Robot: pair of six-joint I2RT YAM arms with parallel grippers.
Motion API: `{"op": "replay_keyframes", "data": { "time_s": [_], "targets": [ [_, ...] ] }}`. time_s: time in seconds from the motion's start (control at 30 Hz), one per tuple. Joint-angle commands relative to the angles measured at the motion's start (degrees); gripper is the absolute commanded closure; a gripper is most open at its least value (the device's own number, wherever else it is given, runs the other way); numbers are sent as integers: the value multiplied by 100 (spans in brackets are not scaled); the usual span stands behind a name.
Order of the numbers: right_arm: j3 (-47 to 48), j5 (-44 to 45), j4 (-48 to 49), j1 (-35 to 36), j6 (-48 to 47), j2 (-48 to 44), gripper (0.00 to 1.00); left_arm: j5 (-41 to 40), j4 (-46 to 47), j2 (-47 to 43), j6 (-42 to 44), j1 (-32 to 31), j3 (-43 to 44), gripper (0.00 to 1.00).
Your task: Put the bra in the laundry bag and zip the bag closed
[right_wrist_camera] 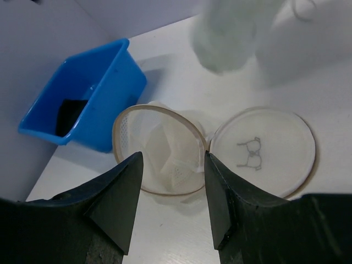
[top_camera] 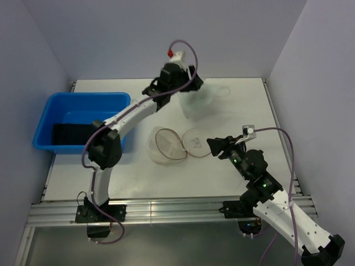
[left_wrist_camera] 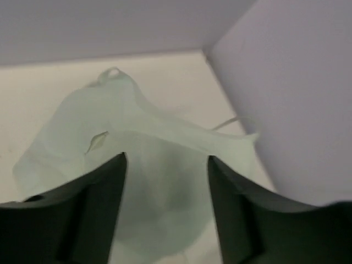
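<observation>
The bra point(top_camera: 197, 103) is a pale bundle with a thin strap, in the air over the back of the table. My left gripper point(top_camera: 193, 84) is just above it. In the left wrist view the bra point(left_wrist_camera: 137, 143) fills the space below and between the open fingers point(left_wrist_camera: 166, 157), which do not pinch it. The laundry bag point(top_camera: 168, 146) lies open mid-table, its round lid point(top_camera: 197, 142) flipped to the right. My right gripper point(top_camera: 214, 145) is open and empty beside the lid. In the right wrist view its fingers point(right_wrist_camera: 173, 157) frame the bag point(right_wrist_camera: 159, 151) and lid point(right_wrist_camera: 264, 151); the bra point(right_wrist_camera: 225, 33) shows blurred beyond.
A big blue tub point(top_camera: 83, 104) with a black cloth point(top_camera: 69, 133) stands at the left, also in the right wrist view point(right_wrist_camera: 104, 82). Walls close the table's back, left and right sides. The left arm reaches diagonally over the table's left half.
</observation>
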Motion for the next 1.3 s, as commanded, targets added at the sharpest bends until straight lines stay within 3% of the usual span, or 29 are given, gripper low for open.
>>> {"op": "replay_keyframes", "data": {
  "time_s": [0.0,0.07,0.13,0.23,0.37,0.53,0.63,0.67,0.77,1.0,1.27],
  "targets": [
    [117,353,-492,37,-13,-225,44,438,72,291,-158,-161,-357,26],
    [126,721,-729,28,-118,-235,45,491,362,-120,-360,-161,-1032,19],
    [257,1055,-887,28,-188,-112,47,552,887,-759,-440,-170,-1474,19],
    [529,1224,-783,28,-110,388,58,605,1285,-1778,-563,-196,-2317,20],
    [1082,1495,-668,-121,-119,1835,83,422,1908,-3187,-756,-389,-4011,24],
    [1734,891,-203,-1007,-58,3288,87,149,1858,-4656,-651,-732,-5253,28],
    [1804,644,236,-1597,171,4114,64,139,1823,-5342,-660,-925,-5975,28],
    [1874,548,307,-1720,232,4542,47,192,1701,-5474,-643,-1004,-6211,28],
    [1945,180,798,-1993,566,5290,29,236,1568,-5870,-598,-1189,-6642,28],
    [1822,-261,2466,-2160,1813,6400,27,526,1716,-6231,-669,-1462,-7347,28],
    [2129,-41,3294,-2327,2666,7604,27,746,1840,-6073,-528,-1585,-7400,28]
  ]
}}
